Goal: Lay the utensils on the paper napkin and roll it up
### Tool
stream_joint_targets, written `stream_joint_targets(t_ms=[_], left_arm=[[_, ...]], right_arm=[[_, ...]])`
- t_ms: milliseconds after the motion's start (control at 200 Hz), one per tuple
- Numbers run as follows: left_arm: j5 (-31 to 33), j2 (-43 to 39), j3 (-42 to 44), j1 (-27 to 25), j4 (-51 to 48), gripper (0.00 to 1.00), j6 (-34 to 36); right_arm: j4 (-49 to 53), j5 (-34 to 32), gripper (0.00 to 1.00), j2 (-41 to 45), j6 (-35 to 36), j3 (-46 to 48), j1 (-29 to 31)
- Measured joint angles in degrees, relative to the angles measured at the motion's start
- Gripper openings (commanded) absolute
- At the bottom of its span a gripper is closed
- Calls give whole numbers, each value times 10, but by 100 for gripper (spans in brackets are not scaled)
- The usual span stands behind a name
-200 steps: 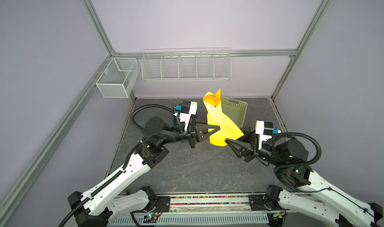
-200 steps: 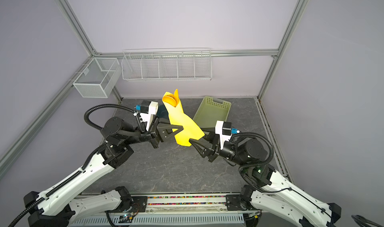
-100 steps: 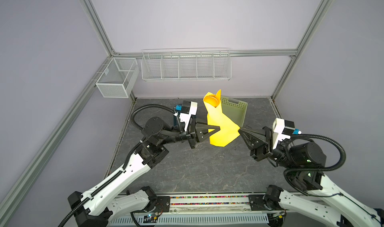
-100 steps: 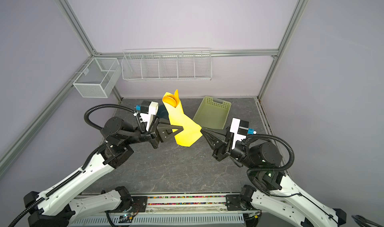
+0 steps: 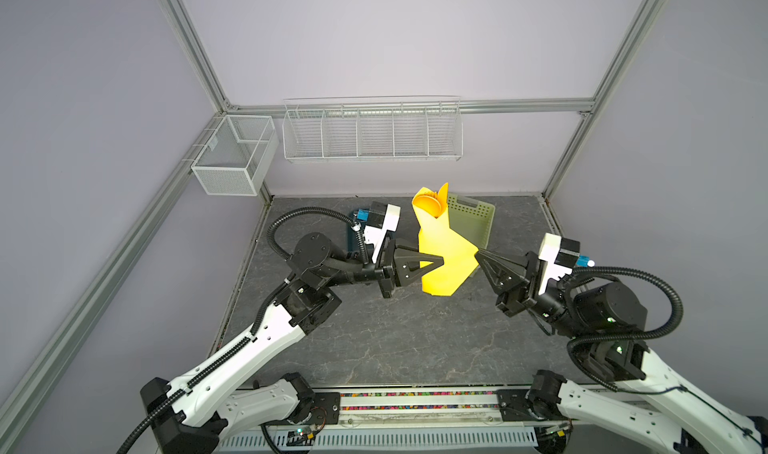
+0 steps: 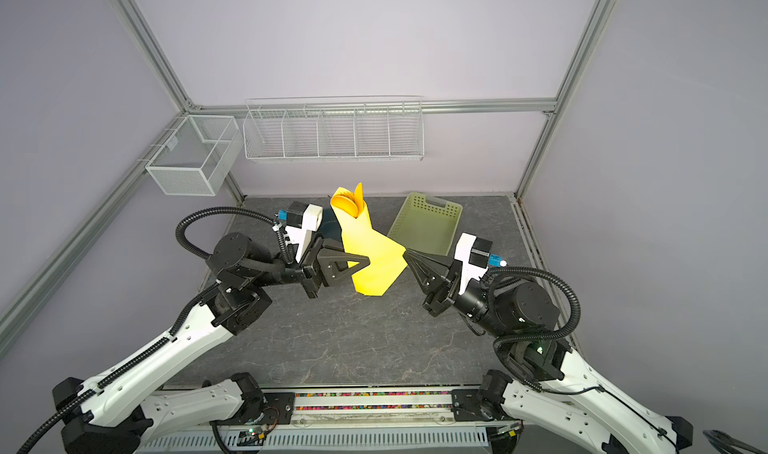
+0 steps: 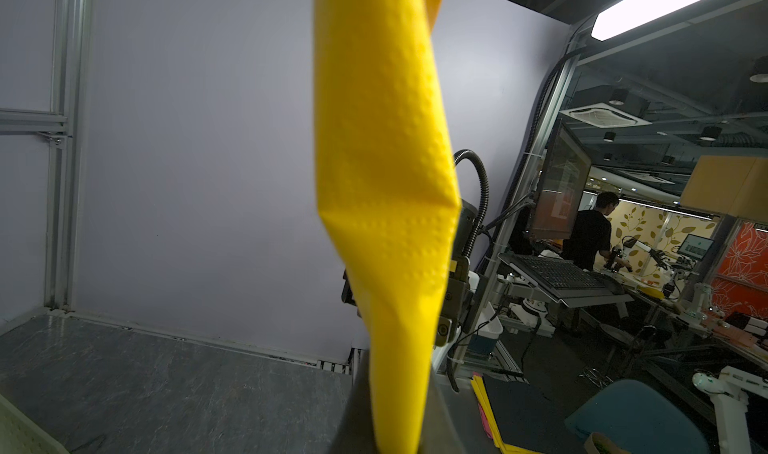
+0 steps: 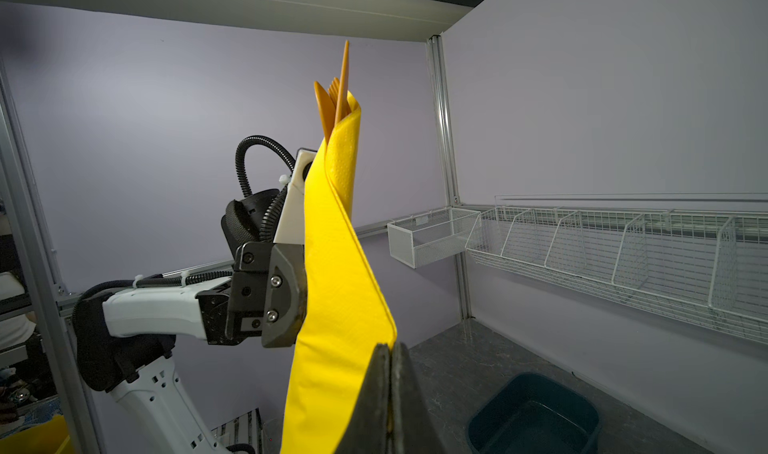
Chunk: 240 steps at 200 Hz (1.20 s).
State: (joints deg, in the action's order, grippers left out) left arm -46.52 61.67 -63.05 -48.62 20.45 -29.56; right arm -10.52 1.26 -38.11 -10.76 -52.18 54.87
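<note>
1. Napkin (image 5: 451,244) stands upright above the rear middle of the table (image 5: 395,339), loosely rolled into a tube at the top, with a wide flap hanging open lower down. Cannot tell if its bottom end touches the table.
2. Utensils (image 5: 430,206) sit inside the roll. Orange tips poke out of the top end, and the right wrist view shows them clearly (image 8: 334,98).
3. Left gripper (image 5: 439,261) comes in from 9 o'clock and is clamped on the napkin's side at mid-height. In the left wrist view the yellow paper (image 7: 386,182) runs straight down into the jaws.
4. Right gripper (image 5: 481,257) comes in from 3 o'clock. Its fingers (image 8: 378,389) are pressed together at the flap's outer corner, with a thin yellow line in the seam, so it is pinching the napkin edge.
5. Green basket (image 6: 428,223) lies on the table at 1 o'clock of the napkin, partly behind it in a top view.
6. Dark bin (image 8: 536,414) sits at 10 o'clock, behind the left wrist.
7. Wire rack (image 5: 374,132) hangs on the back wall at 12 o'clock, with the mesh box (image 5: 232,157) at 10 o'clock.
</note>
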Motion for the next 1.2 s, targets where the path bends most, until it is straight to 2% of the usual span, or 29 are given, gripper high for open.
stream_joint_targets(t_ms=[525,945,1030,1115,1200], left_arm=[[-14,13,0,-1,56,0,-46],[-11,13,0,-2,73,0,-47],[-7,11,0,-2,66,0,-38],[1,4,0,-3,42,0,-21],[10,-5,0,-4,10,0,2]], right_arm=[[-58,6,7,-98,9,-21,0],[-113,101,10,-168,-24,-40,0],[-107,106,14,-165,-26,-40,0],[-87,106,27,-153,-25,-40,0],[-52,101,33,-128,-24,-40,0]])
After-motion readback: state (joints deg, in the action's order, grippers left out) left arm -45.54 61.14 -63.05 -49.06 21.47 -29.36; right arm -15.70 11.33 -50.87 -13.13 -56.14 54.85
